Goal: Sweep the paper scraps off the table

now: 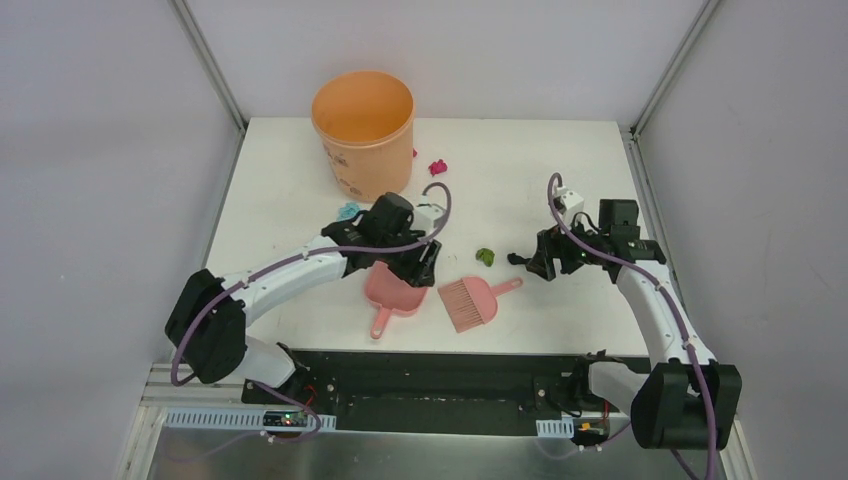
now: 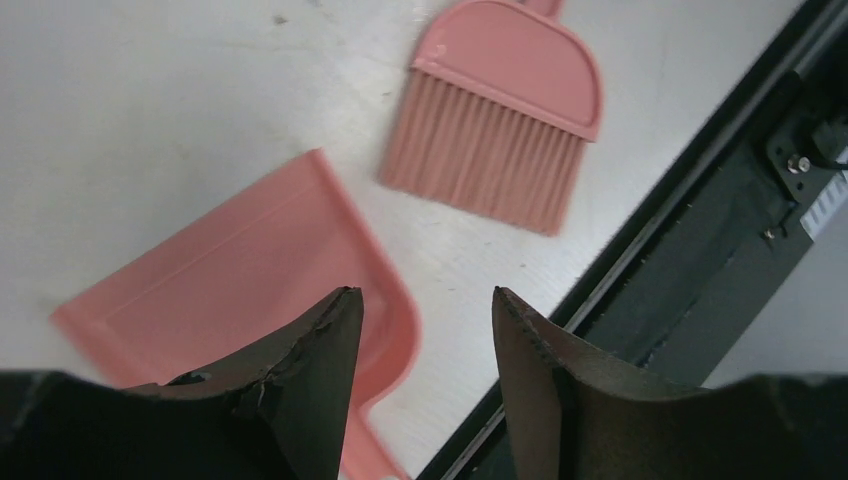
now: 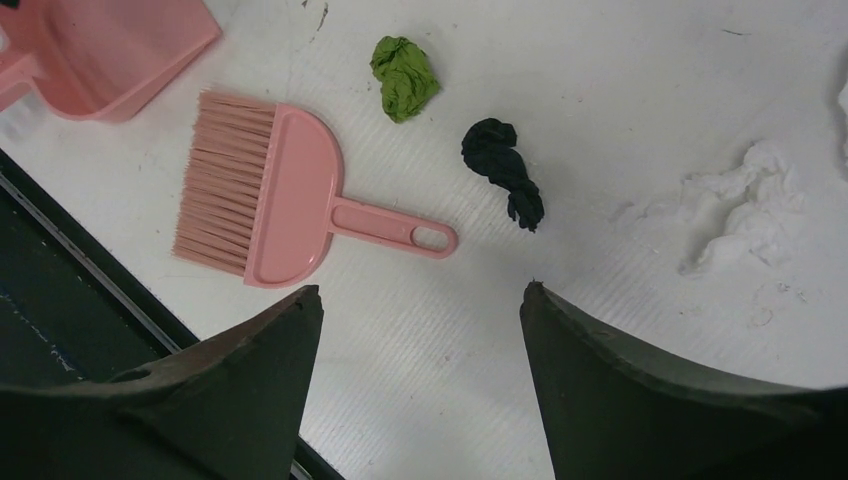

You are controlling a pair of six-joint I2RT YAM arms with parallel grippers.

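Top external view tells me no sweeping is done yet: the paper scraps (image 1: 485, 256) lie loose on the surface (image 1: 520, 180), the green one at 12 o'clock from the brush (image 1: 470, 302), and my left hand (image 1: 422, 266) and right hand (image 1: 522, 261) are both open, holding nothing.

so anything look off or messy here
Crumpled paper lies loose on the table: a green wad and a black wad near the brush, a magenta wad by the bucket. On the left pincer, neither finger's inner edge looks chipped.
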